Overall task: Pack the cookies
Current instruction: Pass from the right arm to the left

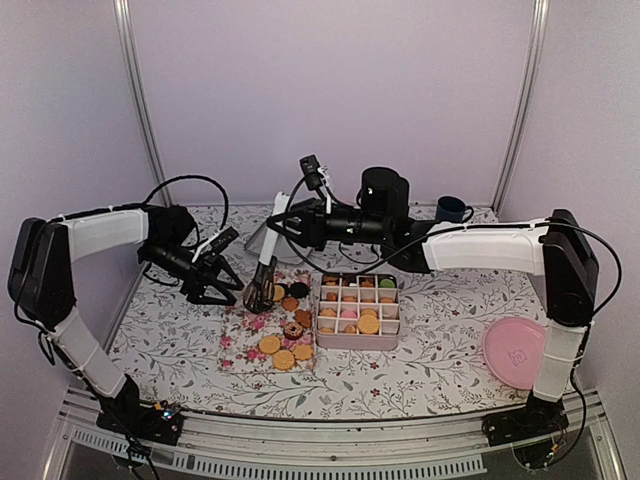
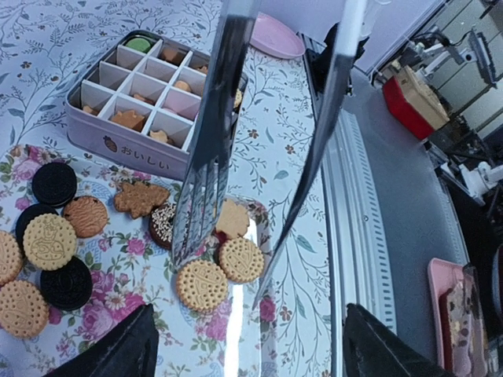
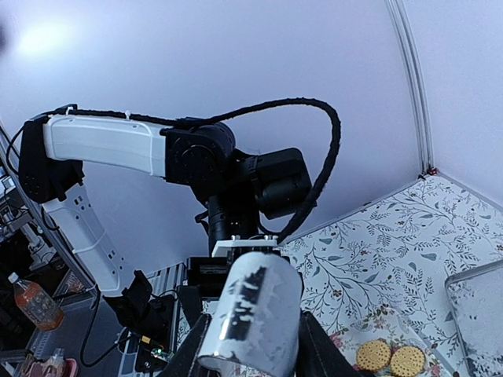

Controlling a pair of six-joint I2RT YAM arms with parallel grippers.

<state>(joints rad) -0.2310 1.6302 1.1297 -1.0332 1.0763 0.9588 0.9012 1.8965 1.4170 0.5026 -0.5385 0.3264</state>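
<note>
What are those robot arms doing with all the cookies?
The right tool grips tongs by their white handle, with the tips hanging just above loose cookies on a flowery mat. The left tool is open and empty nearby. The divided box beside the mat has cookies in some squares, while others are bare, so the packing looks partway done.

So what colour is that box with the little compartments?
The box is pale lilac-pink outside, white inside; the left wrist view shows it best.
</note>
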